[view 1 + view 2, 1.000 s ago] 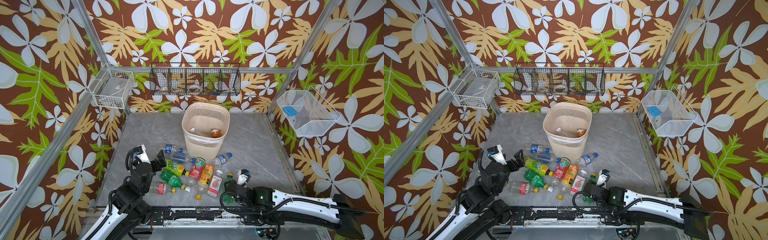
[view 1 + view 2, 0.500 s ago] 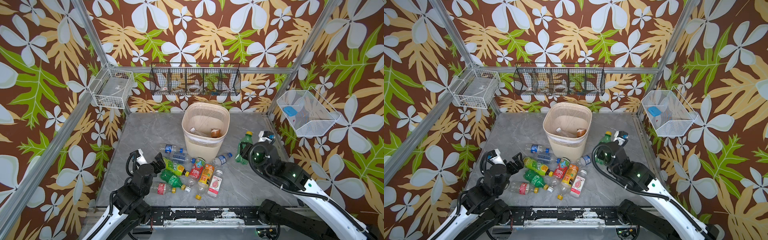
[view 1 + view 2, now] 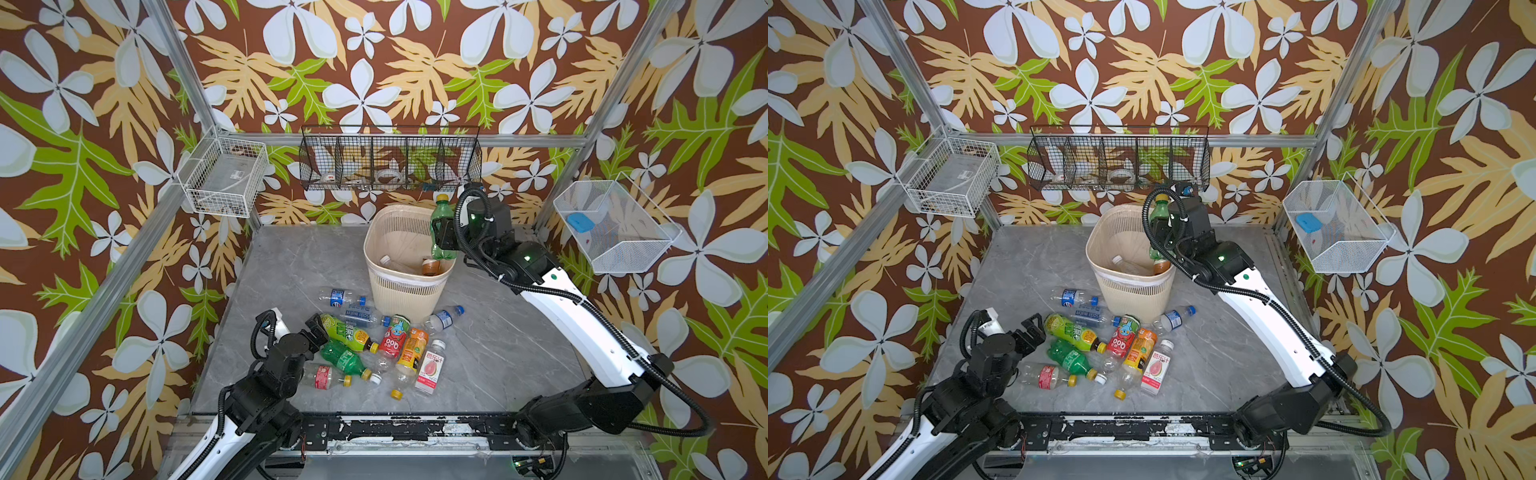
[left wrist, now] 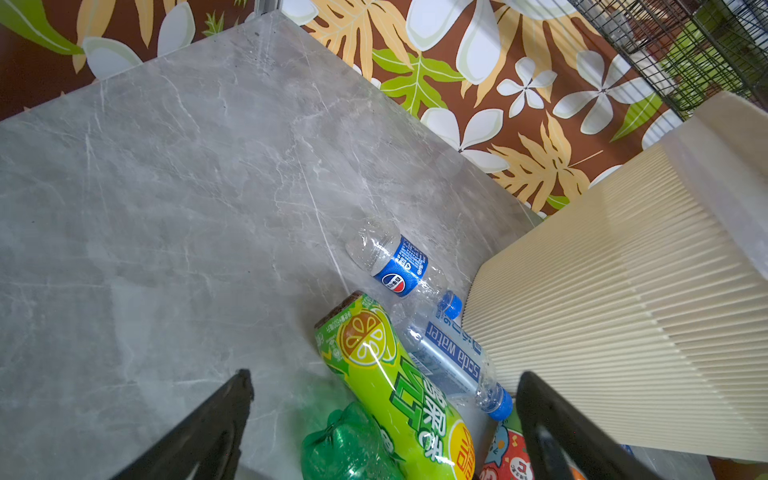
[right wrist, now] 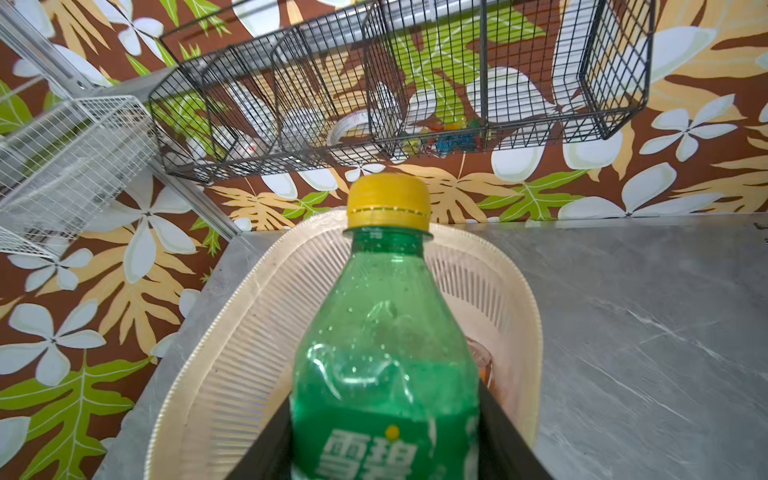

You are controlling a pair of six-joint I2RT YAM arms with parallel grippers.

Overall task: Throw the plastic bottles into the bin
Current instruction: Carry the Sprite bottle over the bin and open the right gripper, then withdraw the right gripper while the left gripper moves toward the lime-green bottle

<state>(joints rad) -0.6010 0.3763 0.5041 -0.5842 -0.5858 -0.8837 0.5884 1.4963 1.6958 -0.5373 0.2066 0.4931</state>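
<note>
My right gripper (image 3: 444, 240) (image 5: 384, 440) is shut on a green plastic bottle (image 3: 440, 220) (image 3: 1158, 212) (image 5: 386, 332) with a yellow cap. It holds the bottle upright over the right rim of the cream bin (image 3: 405, 291) (image 3: 1133, 291) (image 5: 249, 299). Inside the bin lie a clear bottle (image 3: 390, 262) and a brown one (image 3: 430, 267). Several bottles lie in a heap in front of the bin, among them a lime-label one (image 3: 347, 332) (image 4: 395, 386) and a dark green one (image 3: 343, 359). My left gripper (image 3: 313, 332) (image 4: 384, 376) is open just above the heap's left end, its fingers either side of the lime-label bottle.
A black wire rack (image 3: 390, 162) hangs on the back wall just above the bin. White wire baskets hang at the left (image 3: 224, 183) and right (image 3: 615, 228). A blue-label bottle (image 4: 395, 266) and a soda-water bottle (image 4: 449, 357) lie against the bin's wall (image 4: 623, 311).
My right arm has swung up and back with the green bottle, from the table's front to beside the bin and now over its rim. The left gripper has barely shifted.
</note>
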